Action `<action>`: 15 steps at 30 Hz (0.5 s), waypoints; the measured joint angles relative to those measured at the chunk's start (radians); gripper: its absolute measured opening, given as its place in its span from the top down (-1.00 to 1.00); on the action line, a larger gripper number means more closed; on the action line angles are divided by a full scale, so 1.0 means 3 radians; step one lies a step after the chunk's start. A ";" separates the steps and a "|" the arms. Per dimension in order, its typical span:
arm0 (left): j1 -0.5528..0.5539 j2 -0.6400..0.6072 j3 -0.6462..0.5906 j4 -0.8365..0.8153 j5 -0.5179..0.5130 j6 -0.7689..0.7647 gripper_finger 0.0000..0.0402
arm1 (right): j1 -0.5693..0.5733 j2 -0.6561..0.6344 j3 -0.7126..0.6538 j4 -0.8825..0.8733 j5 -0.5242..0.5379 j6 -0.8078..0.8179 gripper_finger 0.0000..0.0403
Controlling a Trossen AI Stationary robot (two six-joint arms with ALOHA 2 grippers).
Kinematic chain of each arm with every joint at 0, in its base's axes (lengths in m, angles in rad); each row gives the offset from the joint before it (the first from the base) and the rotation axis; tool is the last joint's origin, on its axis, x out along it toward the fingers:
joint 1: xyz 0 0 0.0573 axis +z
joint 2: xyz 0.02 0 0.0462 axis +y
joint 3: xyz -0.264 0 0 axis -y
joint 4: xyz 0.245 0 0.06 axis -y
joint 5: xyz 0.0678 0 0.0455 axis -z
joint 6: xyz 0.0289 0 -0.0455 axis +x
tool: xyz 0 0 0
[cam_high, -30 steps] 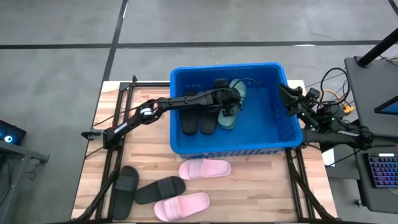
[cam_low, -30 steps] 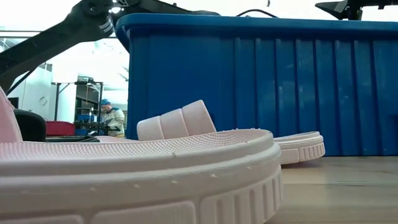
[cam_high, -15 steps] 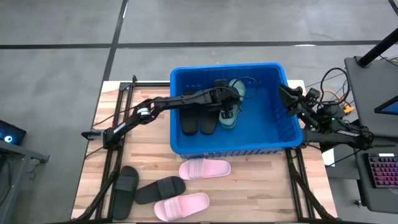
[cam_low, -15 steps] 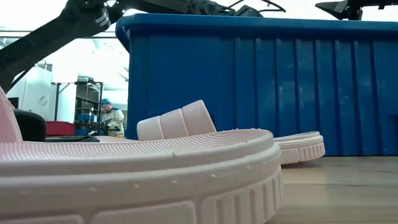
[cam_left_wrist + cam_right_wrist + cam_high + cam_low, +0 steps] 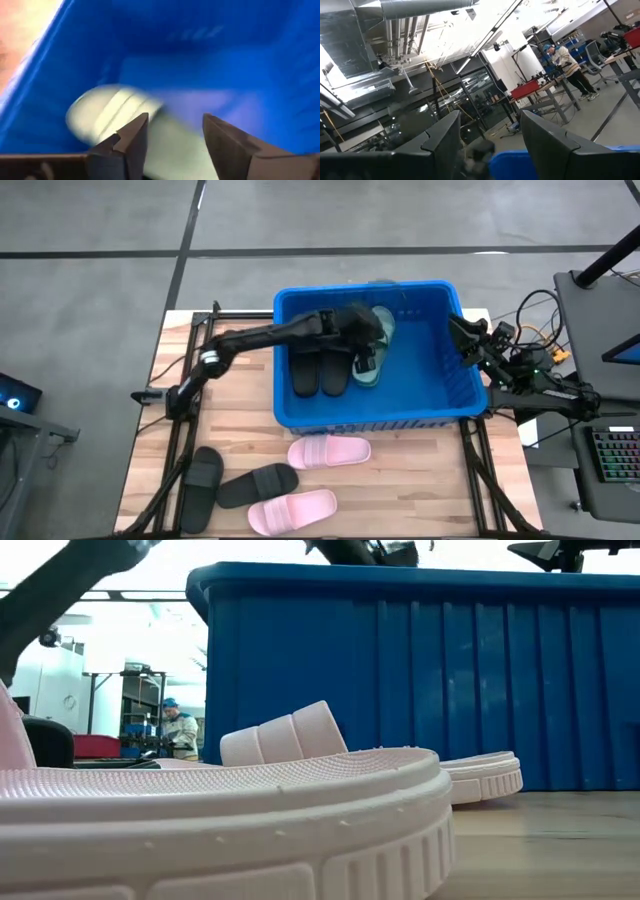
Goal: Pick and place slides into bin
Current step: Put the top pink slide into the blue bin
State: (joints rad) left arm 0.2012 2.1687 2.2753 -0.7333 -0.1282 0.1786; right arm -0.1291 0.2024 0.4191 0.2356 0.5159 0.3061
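Note:
The blue bin [image 5: 425, 385] stands at the table's middle; it also shows in the low view [image 5: 420, 670]. Two black slides [image 5: 318, 370] and a green slide [image 5: 378, 340] lie on its floor. My left gripper [image 5: 368, 338] hovers inside the bin over the green slide [image 5: 115, 112], open and empty [image 5: 172, 120]. My right gripper [image 5: 455, 325] waits beside the bin's right rim, open [image 5: 487, 117]. On the table in front of the bin lie two pink slides [image 5: 330, 451] [image 5: 293, 511] and two black slides [image 5: 203, 488] [image 5: 258, 484], soles down.
The bin's walls stand around my left gripper. The near pink slide [image 5: 250, 810] fills the low view's foreground. A desk with a keyboard [image 5: 610, 460] stands off the table's right edge. A person [image 5: 180, 730] is far off in the room behind.
My left arm has risen and drawn back a little toward the bin's left wall; in the low view it has climbed partly out of the picture. The slides in the bin have stayed where they were.

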 joint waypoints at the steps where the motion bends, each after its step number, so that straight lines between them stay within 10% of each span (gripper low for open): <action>1: 0.0011 -0.0059 0.0000 0.0035 0.0218 -0.0053 0.19 | 0.0000 0.0000 0.0000 0.0000 0.0000 -0.0004 0.00; 15: -0.0048 -0.1072 -0.0022 0.0210 0.0667 -0.0240 0.96 | 0.0001 -0.0036 0.0000 -0.0061 -0.0088 -0.0088 0.00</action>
State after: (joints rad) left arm 0.1868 1.8469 2.2686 -0.6703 0.0719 0.1066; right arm -0.1287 0.1915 0.4191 0.2172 0.4896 0.2798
